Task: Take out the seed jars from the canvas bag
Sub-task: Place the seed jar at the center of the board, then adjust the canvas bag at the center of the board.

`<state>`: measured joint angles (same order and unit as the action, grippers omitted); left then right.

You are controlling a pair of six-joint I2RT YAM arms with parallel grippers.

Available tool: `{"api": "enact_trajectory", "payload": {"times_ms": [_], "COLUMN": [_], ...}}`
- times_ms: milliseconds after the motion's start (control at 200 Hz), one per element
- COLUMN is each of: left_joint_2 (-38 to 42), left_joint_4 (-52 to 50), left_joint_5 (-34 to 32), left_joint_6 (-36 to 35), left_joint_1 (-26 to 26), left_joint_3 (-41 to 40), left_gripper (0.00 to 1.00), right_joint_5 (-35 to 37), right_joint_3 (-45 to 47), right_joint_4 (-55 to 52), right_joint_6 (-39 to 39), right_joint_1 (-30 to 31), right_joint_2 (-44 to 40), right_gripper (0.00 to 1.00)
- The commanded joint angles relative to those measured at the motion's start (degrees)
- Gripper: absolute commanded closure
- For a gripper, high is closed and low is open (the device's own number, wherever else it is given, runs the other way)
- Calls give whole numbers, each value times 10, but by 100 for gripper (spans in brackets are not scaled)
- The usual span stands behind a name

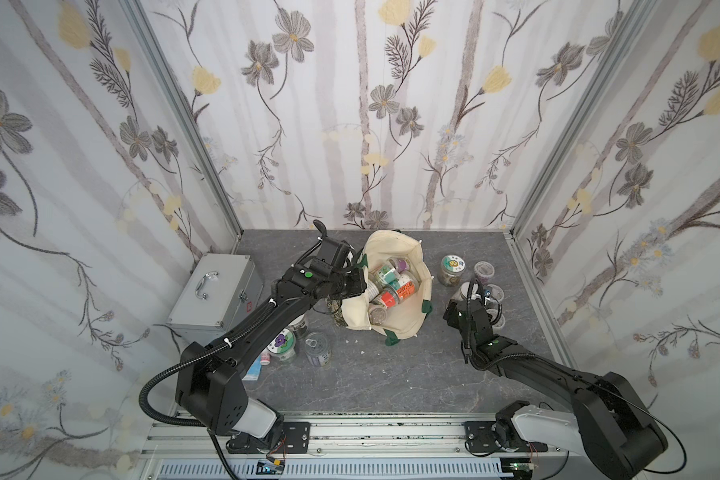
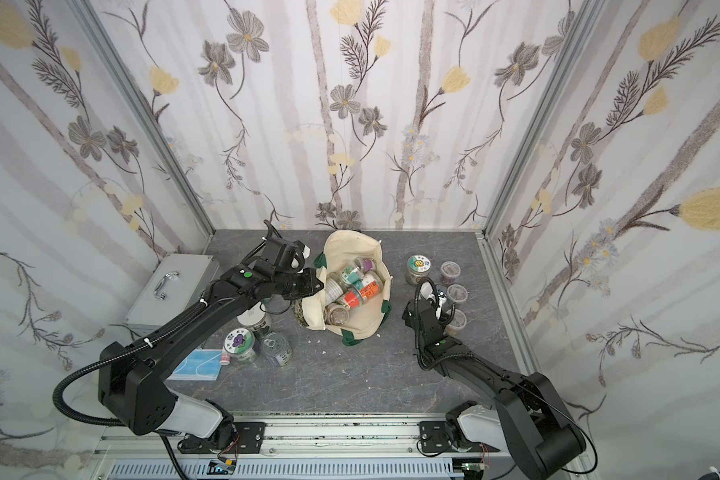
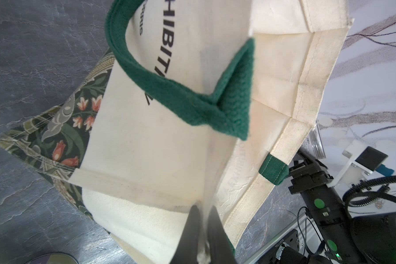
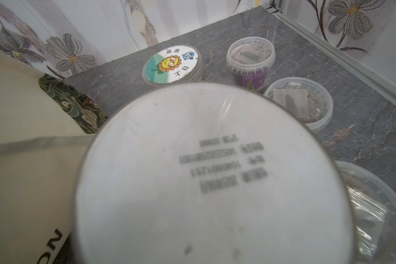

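The canvas bag [image 1: 395, 328] [image 2: 362, 320] stands open mid-table with several seed jars [image 1: 391, 286] [image 2: 352, 286] lying inside. My left gripper [image 1: 360, 284] [image 2: 314, 286] [image 3: 204, 206] is shut on the bag's cream rim [image 3: 146, 137] at its left side. To the bag's right, my right gripper [image 1: 464, 293] [image 2: 429, 297] is shut on a seed jar whose white printed end [image 4: 204, 171] fills the right wrist view and hides the fingers. Around it stand a sunflower-lidded jar [image 1: 452, 268] [image 4: 172, 65], a purple-labelled jar [image 1: 484, 272] [image 4: 249, 59] and clear-lidded jars [image 4: 300, 102].
Left of the bag, partly under my left arm, stand a purple-flower-lidded jar [image 1: 283, 343], a ring-pull jar [image 1: 317, 351] and a pink-capped bottle [image 1: 265, 359]. A silver case [image 1: 215, 297] sits at the far left, a blue face mask [image 2: 196, 365] in front of it.
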<state>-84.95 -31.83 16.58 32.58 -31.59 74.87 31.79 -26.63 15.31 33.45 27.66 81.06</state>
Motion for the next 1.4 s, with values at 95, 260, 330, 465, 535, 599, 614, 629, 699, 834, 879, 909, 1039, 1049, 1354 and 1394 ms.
{"api": "enact_trajectory", "payload": {"times_ms": [95, 260, 330, 465, 535, 599, 614, 629, 699, 834, 879, 909, 1039, 1049, 1354, 1394], "left_joint_2": [-5, -6, -6, -7, -7, -7, -7, -7, -7, -7, -6, -5, -4, -4, -3, -3], "left_joint_4": [-37, -37, -35, -35, -35, -35, -35, -35, -34, -33, -33, -33, -34, -34, -33, -35], "left_joint_5": [-8, -6, -2, 1, 3, 4, 4, 4, 5, 7, 7, 7, 7, 6, 16, 19], "left_joint_6": [-9, -11, -11, -12, -13, -13, -13, -14, -13, -14, -14, -15, -16, -16, -23, -29], "left_joint_1": [1, 1, 1, 2, 2, 1, 2, 2, 1, 1, 2, 2, 2, 1, 1, 1], "left_joint_3": [9, 9, 7, 6, 5, 5, 5, 5, 5, 5, 5, 5, 4, 4, 5, 5], "left_gripper": [91, 91, 91, 91, 91, 91, 91, 91, 91, 91, 90, 91, 90, 90, 89, 89], "right_joint_5": [21, 21, 17, 31, 30, 26, 25, 26, 23, 14, 9, 5, -26, -28, -115, -145], "right_joint_3": [-61, -106, -122, -147, -152, -151, -151, -151, -147, -135, -132, -128, -105, -103, -104, -105], "right_joint_4": [40, 18, 9, -16, -20, -24, -25, -27, -33, -51, -61, -68, -75, -75, -147, -148], "right_joint_6": [36, 56, 64, 65, 60, 59, 60, 60, 64, 69, 69, 70, 59, 58, 16, 6], "right_joint_1": [-9, -22, -28, -32, -34, -33, -33, -34, -34, -37, -38, -38, -39, -40, -59, -61], "right_joint_2": [93, 163, 184, 211, 212, 212, 212, 212, 206, 175, 156, 141, 57, 53, -79, -103], "right_gripper": [29, 27, 27, 24, 18, 12, 11, 8, 0, 0, 0, 0, 0, 0, 0, 1]}}
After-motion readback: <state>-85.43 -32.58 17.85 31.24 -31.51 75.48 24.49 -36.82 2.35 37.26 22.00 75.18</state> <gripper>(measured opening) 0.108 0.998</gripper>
